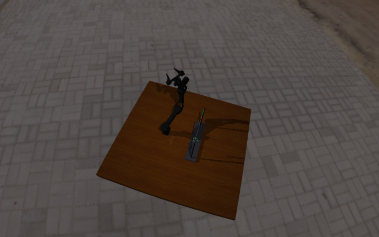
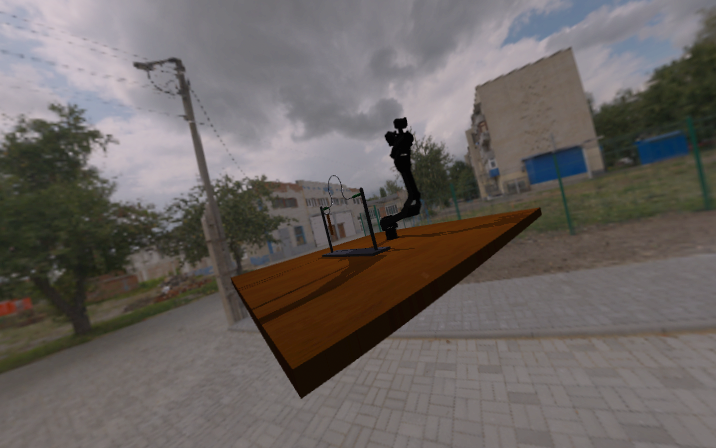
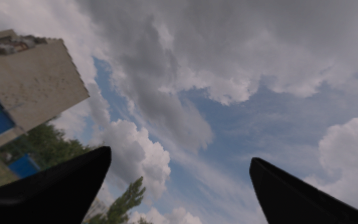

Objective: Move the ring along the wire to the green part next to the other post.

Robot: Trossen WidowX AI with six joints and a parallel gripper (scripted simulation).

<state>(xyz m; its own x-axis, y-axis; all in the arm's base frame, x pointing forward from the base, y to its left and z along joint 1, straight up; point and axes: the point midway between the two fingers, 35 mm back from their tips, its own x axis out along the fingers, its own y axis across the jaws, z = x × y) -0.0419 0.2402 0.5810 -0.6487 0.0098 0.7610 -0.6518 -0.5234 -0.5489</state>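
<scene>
From above, the tool [image 1: 171,71] [image 3: 181,159] stood spread apart, holding nothing, well away from the wire. In the outside view, the ring's orange handle [image 2: 330,224] hung near the farther post [image 2: 326,232]. The wrist view showed sky between the fingertips.

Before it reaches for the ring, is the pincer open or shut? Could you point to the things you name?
Open: the pincer [image 1: 171,71] [image 3: 181,159] has its fingertips wide apart, only sky between.

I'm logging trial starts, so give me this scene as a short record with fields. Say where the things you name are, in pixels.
ring: at a green wire section beside one post [image 2: 327,232]
handle: orange [image 2: 330,225], hanging down
other post [image 2: 368,221]: green section beside it, no ring there
arm [image 1: 174,114] [image 2: 408,176]: raised, away from the wire
jaws: wide open, nothing between them
task: ring not yet moved across
</scene>
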